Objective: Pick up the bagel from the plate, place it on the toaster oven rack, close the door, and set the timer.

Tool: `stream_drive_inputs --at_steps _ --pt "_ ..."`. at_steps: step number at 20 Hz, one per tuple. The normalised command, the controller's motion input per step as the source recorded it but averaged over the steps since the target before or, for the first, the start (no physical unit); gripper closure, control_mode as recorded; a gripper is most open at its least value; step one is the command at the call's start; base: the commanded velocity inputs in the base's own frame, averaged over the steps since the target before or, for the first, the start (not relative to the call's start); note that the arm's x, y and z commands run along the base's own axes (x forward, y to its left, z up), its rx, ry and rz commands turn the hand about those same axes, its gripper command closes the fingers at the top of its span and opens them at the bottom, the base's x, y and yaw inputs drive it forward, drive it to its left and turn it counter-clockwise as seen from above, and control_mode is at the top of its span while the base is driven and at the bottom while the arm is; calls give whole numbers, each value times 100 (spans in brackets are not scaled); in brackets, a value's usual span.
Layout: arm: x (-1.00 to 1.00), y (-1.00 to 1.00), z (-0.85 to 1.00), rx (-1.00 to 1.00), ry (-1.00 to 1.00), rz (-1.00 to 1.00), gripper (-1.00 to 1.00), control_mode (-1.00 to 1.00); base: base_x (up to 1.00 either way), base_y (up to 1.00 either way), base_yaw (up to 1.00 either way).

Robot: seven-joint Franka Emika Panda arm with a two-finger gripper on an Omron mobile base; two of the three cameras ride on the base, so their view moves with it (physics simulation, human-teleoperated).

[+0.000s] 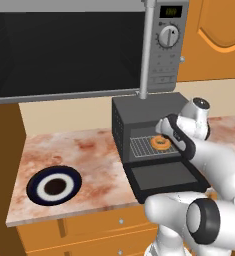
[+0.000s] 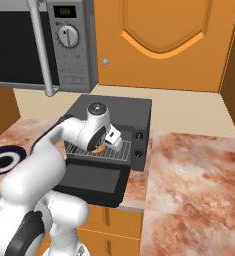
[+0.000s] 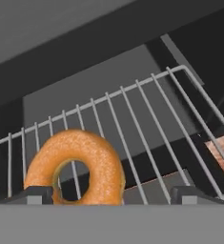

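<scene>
**Bagel on the rack, claw spread wide**

In the hand view the claw [image 3: 111, 195] stands spread — its two dark fingertips [image 3: 37, 194] sit far apart at the lower left and lower right of the frame. The bagel [image 3: 75, 167] lies flat on the rack [image 3: 147, 124] in the lower left of that frame, just beside the left fingertip; whether tip and crust touch cannot be told. The right fingertip is well clear of it. Nothing is pinched.

The left base view shows what the hand view cannot: the whole toaster oven [image 1: 149, 112] in the middle of the frame, its door [image 1: 164, 176] dropped flat open toward the camera, and the bagel [image 1: 161, 143] lying near the middle of the rack [image 1: 141, 146]. The gripper [image 1: 164, 131] hangs at the oven mouth, right over the bagel. At lower left the plate [image 1: 36, 186] sits on the counter [image 1: 89, 150], well apart from the oven. A microwave [image 1: 159, 45] hangs across the top.

The right base view adds the oven's two dark knobs [image 2: 138, 136] to the right of the opening — here the arm covers most of the bagel [image 2: 99, 148], leaving a sliver of orange. The plate [image 2: 19, 152] shows at the left edge.
</scene>
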Motion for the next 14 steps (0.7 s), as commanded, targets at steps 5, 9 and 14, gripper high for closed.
stream_drive_inputs --at_steps 5,9,14 --pt "-91 -40 2 0 1 0 -100 -100 0 0 0" --pt "-92 -62 0 0 10 -4 -100 -100 0 0 0" --pt "-43 -41 -12 0 10 -1 -100 -100 0 0 0"
